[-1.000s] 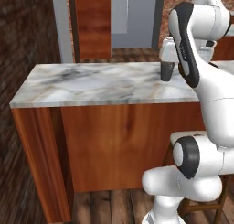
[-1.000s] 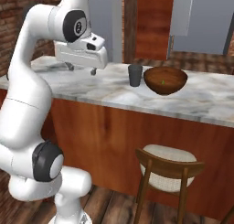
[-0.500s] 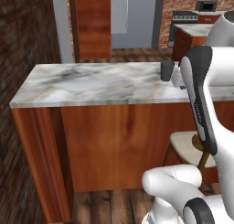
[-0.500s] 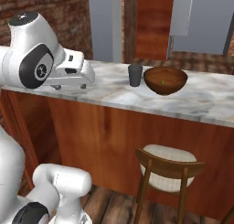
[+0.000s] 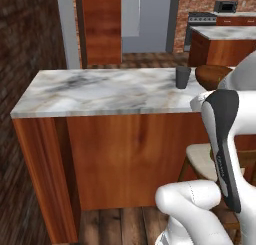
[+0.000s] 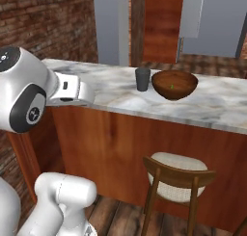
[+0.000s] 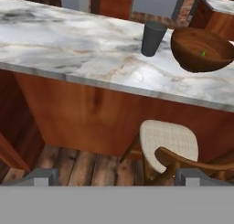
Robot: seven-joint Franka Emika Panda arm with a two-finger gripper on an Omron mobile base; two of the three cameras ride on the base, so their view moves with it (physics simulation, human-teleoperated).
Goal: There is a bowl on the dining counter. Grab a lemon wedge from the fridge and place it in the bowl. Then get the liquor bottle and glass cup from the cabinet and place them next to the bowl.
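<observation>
Hand [image 7: 114, 175] hangs released and empty, facing the marble-topped, wood-fronted bench [image 7: 68, 40]. Dark grey tapered glass cup [image 7: 152, 38] stands at nine o'clock of the reddish-brown wooden bowl [image 7: 201, 49]; the bottle is still to come, so retreat without clipping the wooden stool [image 7: 169, 143].

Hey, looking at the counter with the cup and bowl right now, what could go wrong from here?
1. The glass cup stands close beside the bowl; setting a bottle there could knock either one.
2. The lemon wedge is a tiny piece in the bowl; a bump could tip it out.
3. The chair sits tight against the dining counter, close to the arm, which might catch it when swinging.
</observation>
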